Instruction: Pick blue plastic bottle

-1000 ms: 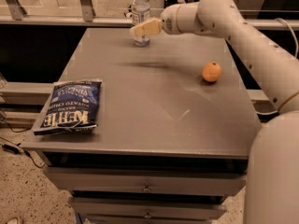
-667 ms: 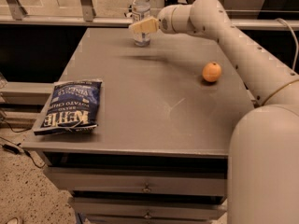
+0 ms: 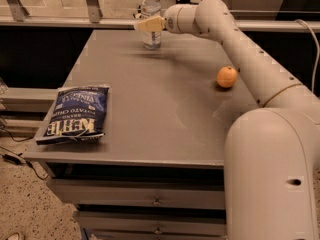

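Note:
The blue plastic bottle [image 3: 150,5] is a small clear bottle with a white cap and a blue-and-white label. It stands upright at the far edge of the grey table [image 3: 165,99]. My gripper [image 3: 148,24] reaches in from the right at the end of the white arm. It sits at the bottle's middle, crossing in front of the label. The bottle's base still rests on the table top.
A dark-blue chip bag [image 3: 74,113] lies flat at the table's front left. An orange [image 3: 226,76] sits at the right, below my arm. A metal railing [image 3: 60,21] runs behind the table. Drawers [image 3: 150,199] are under the front edge.
My gripper has shifted slightly left along the bottle's middle and the arm has swung with it. The bottle, bag and orange have not moved.

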